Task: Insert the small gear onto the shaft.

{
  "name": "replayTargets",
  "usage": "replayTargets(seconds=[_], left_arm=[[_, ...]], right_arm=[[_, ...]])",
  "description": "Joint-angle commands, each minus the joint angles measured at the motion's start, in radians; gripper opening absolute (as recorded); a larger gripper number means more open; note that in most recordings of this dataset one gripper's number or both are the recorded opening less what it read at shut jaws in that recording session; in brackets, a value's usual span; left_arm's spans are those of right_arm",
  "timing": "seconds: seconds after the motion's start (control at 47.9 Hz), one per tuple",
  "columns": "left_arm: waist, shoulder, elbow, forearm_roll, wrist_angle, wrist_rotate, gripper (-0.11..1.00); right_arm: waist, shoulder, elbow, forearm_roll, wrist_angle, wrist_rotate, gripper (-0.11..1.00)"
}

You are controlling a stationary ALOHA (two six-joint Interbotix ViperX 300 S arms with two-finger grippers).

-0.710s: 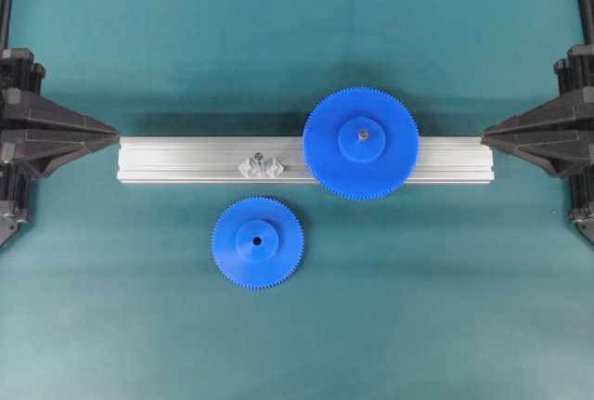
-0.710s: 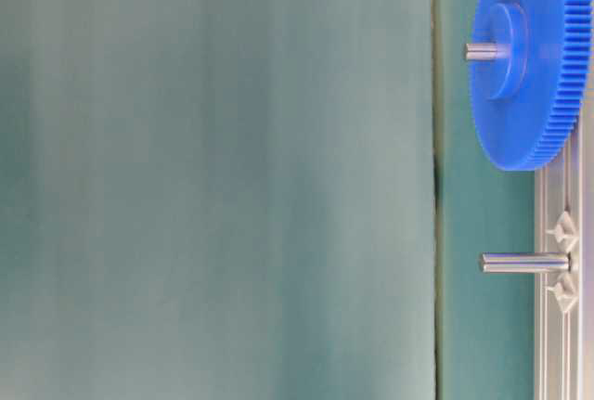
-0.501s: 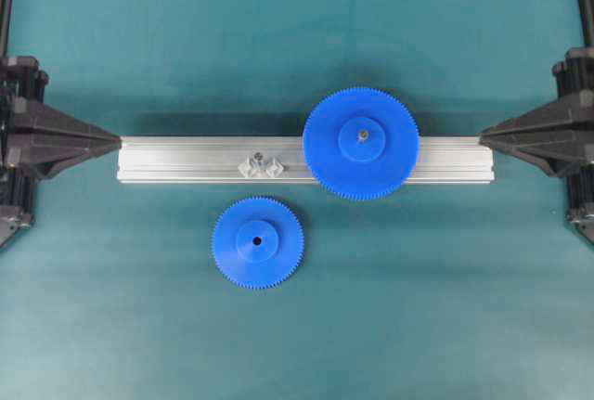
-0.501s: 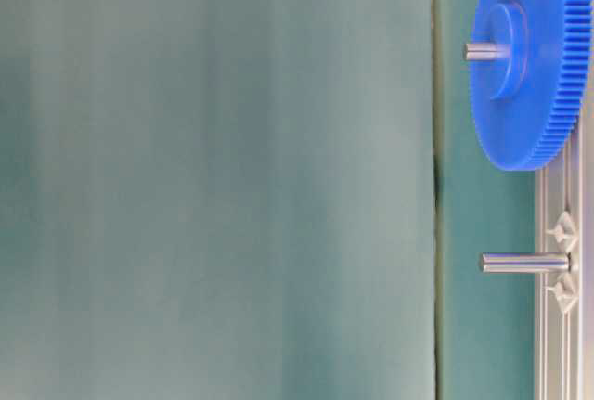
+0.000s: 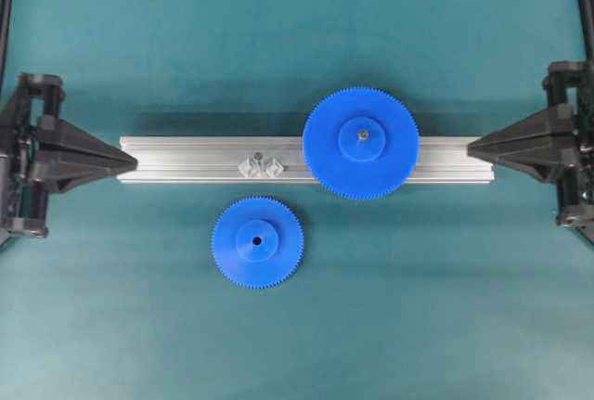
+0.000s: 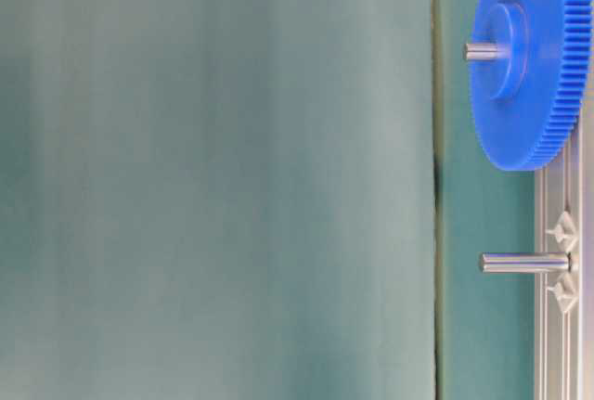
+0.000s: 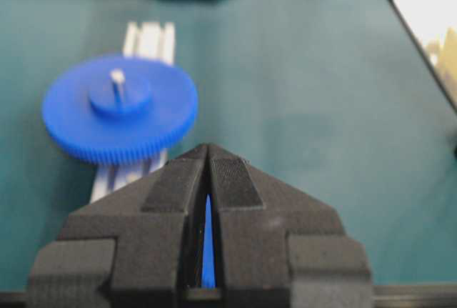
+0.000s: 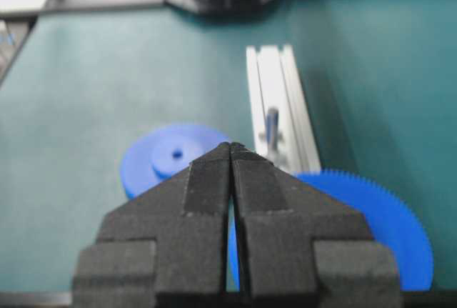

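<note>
Writing: you can read no brand, label or lettering on any part in any view.
Small gear: the small gear (image 5: 257, 242) lies flat on the teal surface (image 5: 278, 38), just in front of the rail (image 5: 186, 160) and apart from it, hub and dark centre hole up.
Shaft: the shaft (image 6: 524, 263) stands bare on its silver bracket (image 5: 261, 166) on the rail, between the rail's left end and the large gear (image 5: 361, 143).
Large gear: it sits on the rail with a grey pin tip at its hub.
Left fingers: the left gripper (image 5: 133, 160) has its fingers pressed together and holding nothing, tip at the rail's left end.
Right fingers: the right gripper (image 5: 471, 147) is likewise closed and empty, tip at the rail's right end.
Overhead view: it gives you both gears, the rail and both arms at once.
Table-level view only: it shows the shaft's full length, which overhead is a mere dot; the small gear is out of its frame.
Left wrist view: you see the large gear past the fingertips.
Right wrist view: you see the shaft and both gears beyond the closed fingers.
</note>
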Motion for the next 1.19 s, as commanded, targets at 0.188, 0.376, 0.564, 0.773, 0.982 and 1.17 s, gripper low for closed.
replayTargets(seconds=[0.188,0.376,0.564,0.773,0.982,1.17], left_arm=[[-0.037,0.080,-0.081,0.002,0.081,-0.003,0.00],[-0.063,0.153,-0.140,0.002,0.189,-0.003,0.00],[-0.066,0.245,-0.206,0.002,0.230,-0.005,0.00],[-0.074,0.367,-0.273,0.002,0.242,-0.005,0.00],[-0.092,0.479,-0.347,0.002,0.331,-0.003,0.00],[-0.094,0.545,-0.397,0.000,0.371,-0.003,0.00]], right_arm=[[-0.006,0.069,-0.049,0.003,0.048,0.034,0.03],[-0.012,0.087,-0.063,0.003,0.100,0.040,0.03],[-0.034,0.087,-0.072,0.003,0.152,0.040,0.03],[-0.055,0.094,-0.078,0.003,0.192,0.040,0.03],[-0.066,0.120,-0.094,0.003,0.219,0.040,0.03],[-0.066,0.149,-0.098,0.003,0.232,0.040,0.03]])
